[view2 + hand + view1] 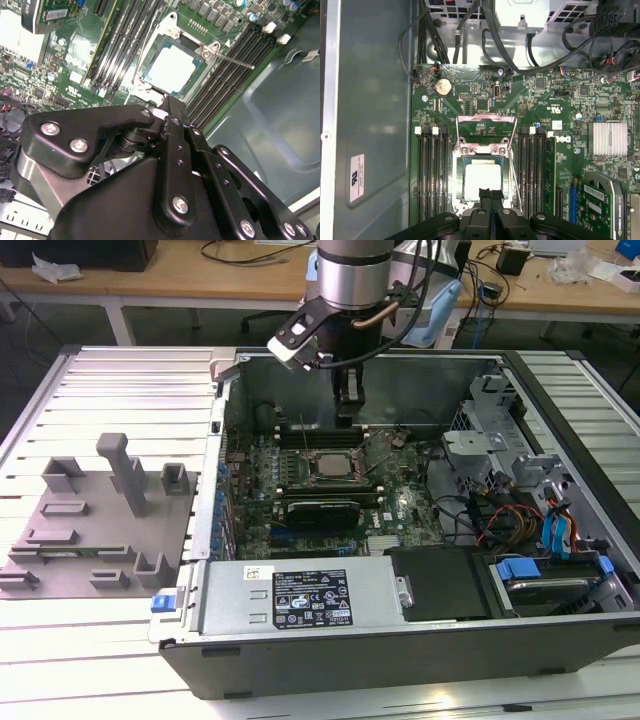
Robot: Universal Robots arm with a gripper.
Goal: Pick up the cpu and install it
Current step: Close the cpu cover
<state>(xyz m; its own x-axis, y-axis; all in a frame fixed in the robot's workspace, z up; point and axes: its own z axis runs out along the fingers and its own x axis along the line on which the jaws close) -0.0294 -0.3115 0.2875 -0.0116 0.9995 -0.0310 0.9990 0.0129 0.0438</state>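
Open air lies between my black gripper [490, 192], fingers pressed together, and the silvery-white square cpu [482, 181] lying in its socket. Low black memory slots [431, 175] flank that gap on both sides. The thin silver metal retention frame [485, 118] stands tilted up just past the socket. Tangled black cables [426, 25] crowd the board's far edge, and the grey sheet-metal case wall [370, 100] closes one side.

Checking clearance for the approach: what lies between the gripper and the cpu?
Nothing: in the exterior view the gripper hangs above the cpu with bare air between; in the first wrist view the cpu lies uncovered in its socket frame.
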